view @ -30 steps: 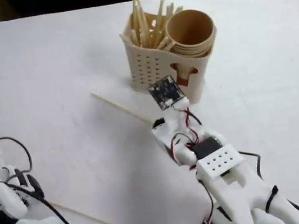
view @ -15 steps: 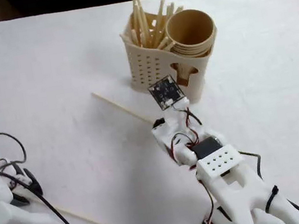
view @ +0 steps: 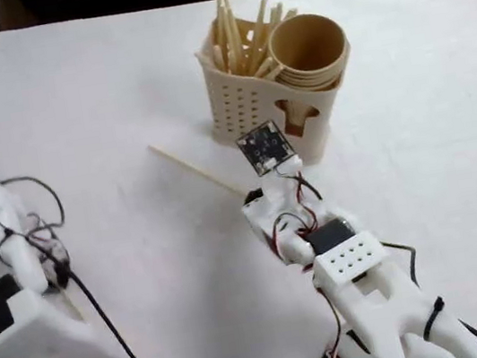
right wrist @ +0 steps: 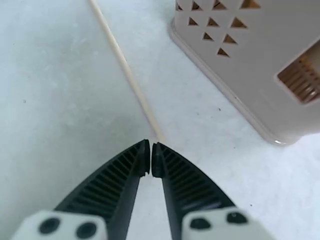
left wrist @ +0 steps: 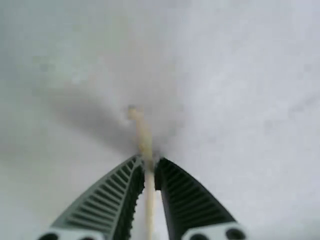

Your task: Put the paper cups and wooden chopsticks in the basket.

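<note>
Since a second ago, the blocky white plastic left arm (view: 18,332) has swung up from the near-left corner and now stands over the spot where a loose stick lay in view. The right arm (view: 351,261), the basket and the other stick have stayed where they were.

The left gripper (left wrist: 148,167) has ribbed grey jaws that pinch a thin round pale wooden chopstick (left wrist: 142,132) between their tips, and the stick runs on ahead over the white, finely textured tablecloth (view: 71,96).

The right gripper (right wrist: 150,152) has ribbed black jaws pressed together on nothing. A second slim wooden chopstick (right wrist: 122,67) lies flat on the cloth just ahead of the tips and slants away to the far left.

Right of that stick stands the cream plastic basket (view: 246,110), its walls pierced with small holes. It holds a stack of tan paper cups (view: 308,45) on its right side. A bundle of upright wooden chopsticks (view: 233,30) fills its left side.
</note>
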Controlling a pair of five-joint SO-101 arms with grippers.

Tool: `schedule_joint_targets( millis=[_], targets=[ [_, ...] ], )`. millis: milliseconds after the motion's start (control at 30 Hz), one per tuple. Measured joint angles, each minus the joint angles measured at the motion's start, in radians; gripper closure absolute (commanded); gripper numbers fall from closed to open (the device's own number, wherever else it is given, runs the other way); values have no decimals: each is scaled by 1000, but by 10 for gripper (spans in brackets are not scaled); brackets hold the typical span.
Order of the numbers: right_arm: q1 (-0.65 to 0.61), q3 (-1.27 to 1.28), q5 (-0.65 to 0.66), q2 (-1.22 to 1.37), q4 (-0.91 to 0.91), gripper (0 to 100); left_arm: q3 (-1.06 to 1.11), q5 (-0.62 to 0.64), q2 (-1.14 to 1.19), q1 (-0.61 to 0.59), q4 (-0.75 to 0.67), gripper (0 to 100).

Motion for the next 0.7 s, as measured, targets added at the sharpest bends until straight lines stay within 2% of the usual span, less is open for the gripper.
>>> schedule_joint_targets(
  millis=[233,400,700],
  targets=[
    [0,0,0,0,0,978,-146,2,0,66,84,976],
    [0,0,0,0,0,978,-215,58,0,112,94,976],
    [0,0,0,0,0,980,-471,64,0,227,129,976]
  ],
)
